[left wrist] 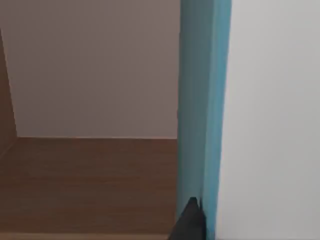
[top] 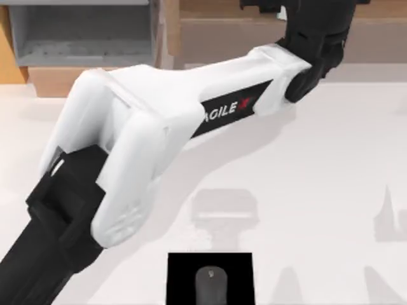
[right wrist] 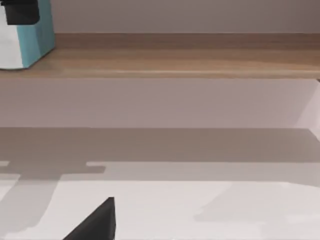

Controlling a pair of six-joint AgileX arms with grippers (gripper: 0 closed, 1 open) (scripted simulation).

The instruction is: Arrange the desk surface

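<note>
Carefully, with the left gripper [right wrist: 20, 12] seemingly clamped on the upright blue book [right wrist: 36, 37] on the shelf [right wrist: 175, 60] at the desk surface's [top: 318, 190] back edge, set it squarely before releasing; the right arm idles nearby.

1. The desk [top: 331, 165] is plain white, crossed by soft grey shadows.
2. The left arm [top: 146, 121] is white with black sections and a black band bearing white lettering with a red mark.
3. The pad [top: 181, 279] is black; the mouse [top: 210, 284] on it is dark grey.
4. The shelf unit [top: 216, 32] is light wood brown.
5. The book [left wrist: 202, 100] is teal with a white face.
</note>
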